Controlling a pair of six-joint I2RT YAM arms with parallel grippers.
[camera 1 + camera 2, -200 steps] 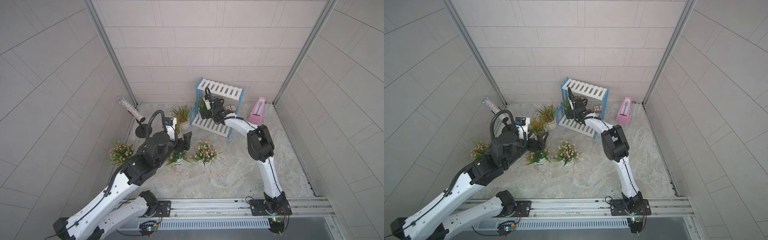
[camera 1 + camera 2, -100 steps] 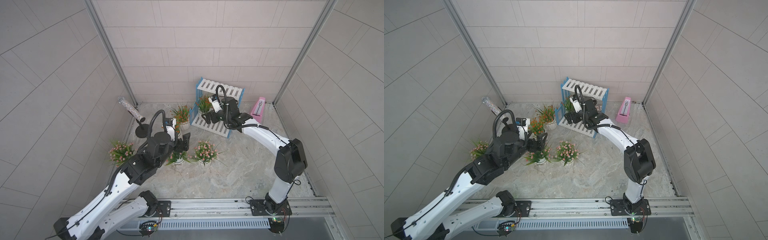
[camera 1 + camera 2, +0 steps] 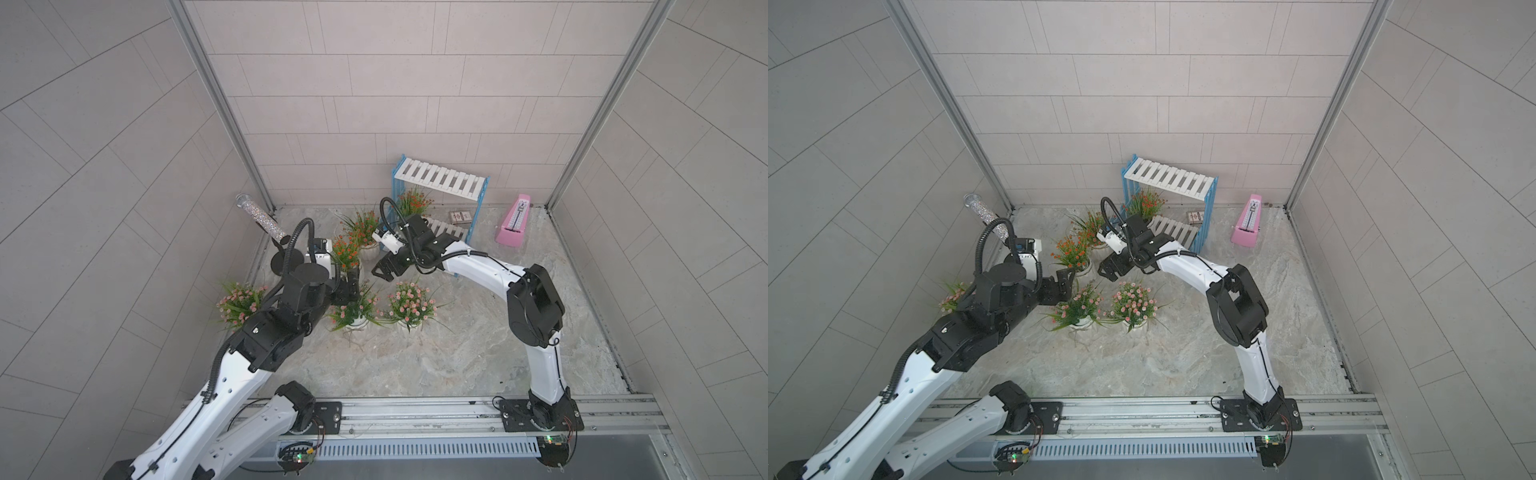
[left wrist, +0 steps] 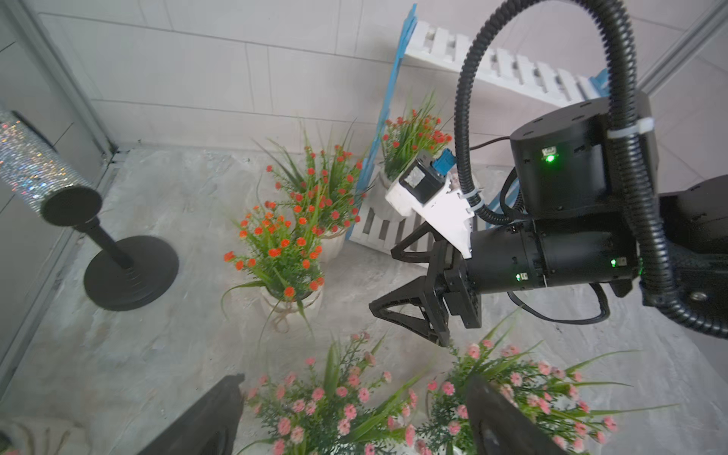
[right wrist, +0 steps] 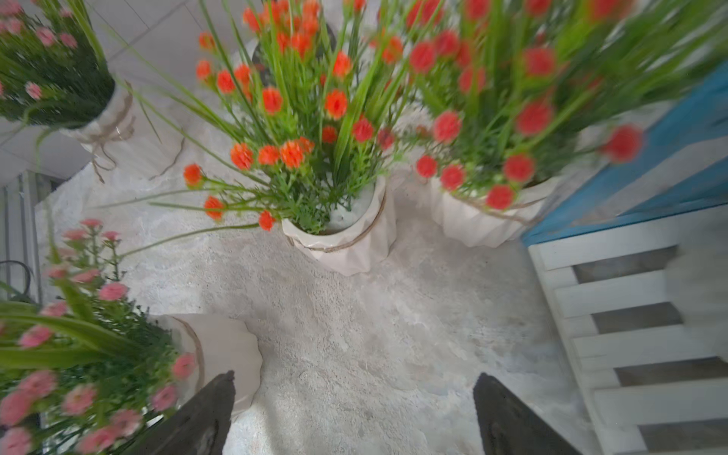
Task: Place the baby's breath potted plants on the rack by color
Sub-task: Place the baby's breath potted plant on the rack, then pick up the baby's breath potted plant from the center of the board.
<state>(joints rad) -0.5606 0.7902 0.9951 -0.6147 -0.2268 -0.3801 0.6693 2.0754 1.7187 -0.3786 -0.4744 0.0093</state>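
Our right pincer [image 3: 383,271] and left pincer [image 4: 354,388] gape empty.
Orange plant [image 5: 342,244] just beyond the right; pink plant [image 4: 327,405] just ahead of the left.

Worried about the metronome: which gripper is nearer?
Right. The right gripper hovers across the rack from the metronome; the left gripper is farther off, over a pink plant.

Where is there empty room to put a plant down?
The rack has a bare top shelf; its lower one is free beside the orange plant. The floor is open between the pink plants and the rail, and by the metronome. It's crowded left of the rack.
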